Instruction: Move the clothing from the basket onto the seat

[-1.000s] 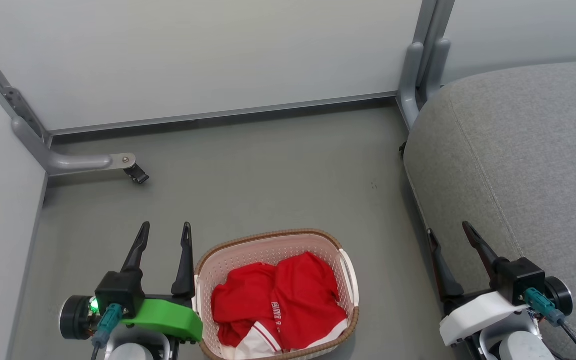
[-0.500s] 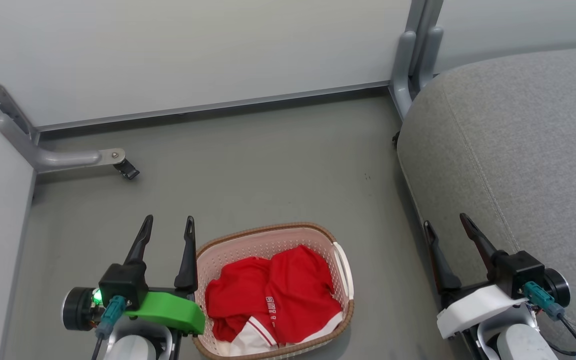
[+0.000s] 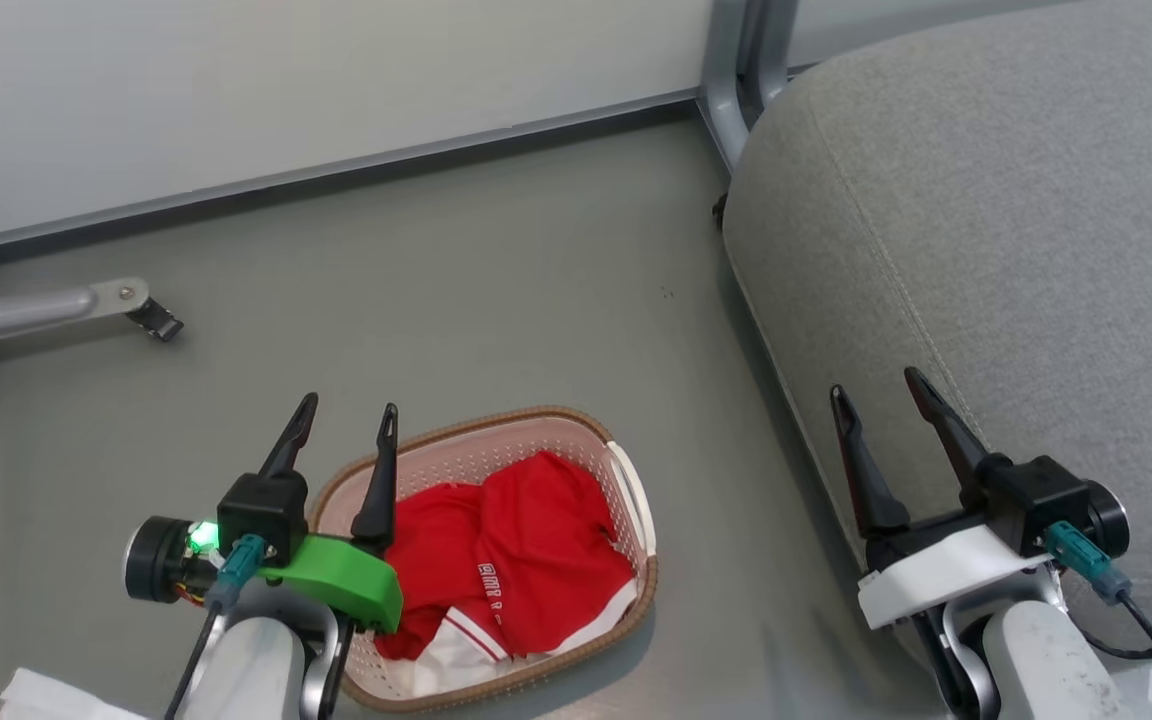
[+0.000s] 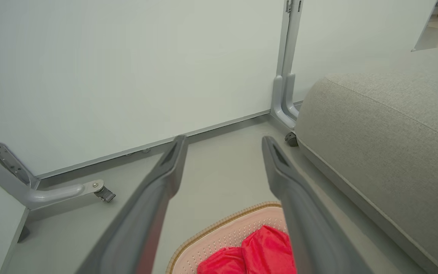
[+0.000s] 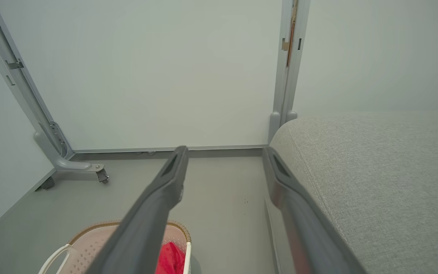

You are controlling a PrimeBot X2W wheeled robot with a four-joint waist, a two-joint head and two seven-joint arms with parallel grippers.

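While left claw (image 3: 351,403) and right claw (image 3: 875,382) hang released, red clothing (image 3: 526,540) lies bunched in the basket (image 3: 496,420).
Head view: left claw over basket's left rim, right claw at grey seat (image 3: 986,200) edge, basket on floor (image 3: 496,280). Left wrist view: spread fingers (image 4: 158,190), clothing low between them. Right wrist view: spread fingers, seat right, basket lower left.

Open floor (image 3: 706,450) lies between basket (image 3: 496,417) and seat (image 3: 986,250); the basket's top is uncovered.

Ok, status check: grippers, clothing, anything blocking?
Left gripper open, empty, at left rim of basket. Right gripper open, empty, by seat. Clothing in basket. Nothing seen in the way.
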